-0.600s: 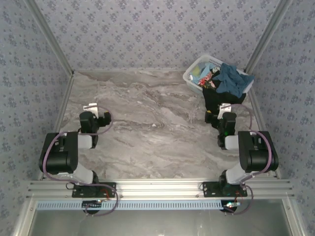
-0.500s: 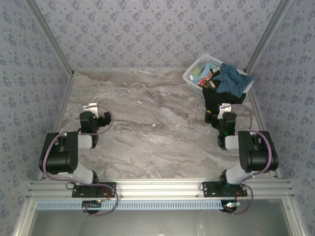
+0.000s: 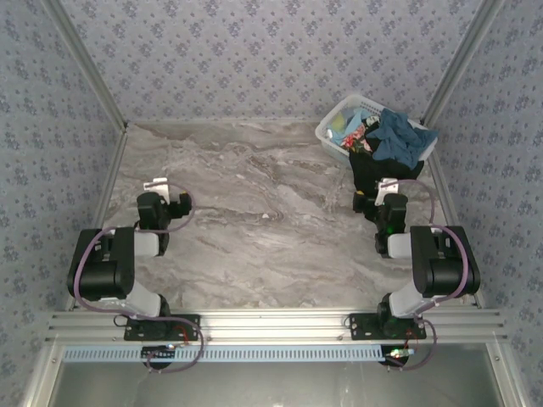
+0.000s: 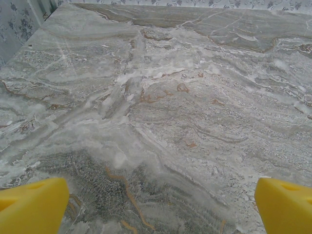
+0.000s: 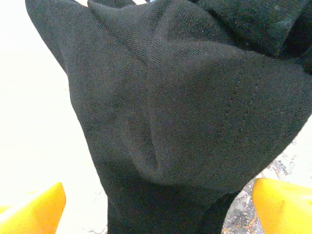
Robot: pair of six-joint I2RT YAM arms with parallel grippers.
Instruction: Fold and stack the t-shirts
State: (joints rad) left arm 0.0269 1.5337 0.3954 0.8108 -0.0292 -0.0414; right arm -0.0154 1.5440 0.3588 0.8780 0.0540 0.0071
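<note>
No change over the last half sec afaict, both arms sit exactly where they were. Left fingers [image 4: 31, 204] are spread wide over bare tabletop [image 4: 161, 97], holding nothing. Right fingers [image 5: 29, 207] are wide too, w/ the black t-shirt [image 5: 185, 112] bunched right between them but not pinched. That shirt hangs out of the white basket [image 3: 333, 120] in the far right corner, down onto the tabletop. The blue t-shirt [image 3: 400, 136] is piled on top of the basket. So imo folding hasn't begun, next is prob closing on the black one and pulling it out.
</note>
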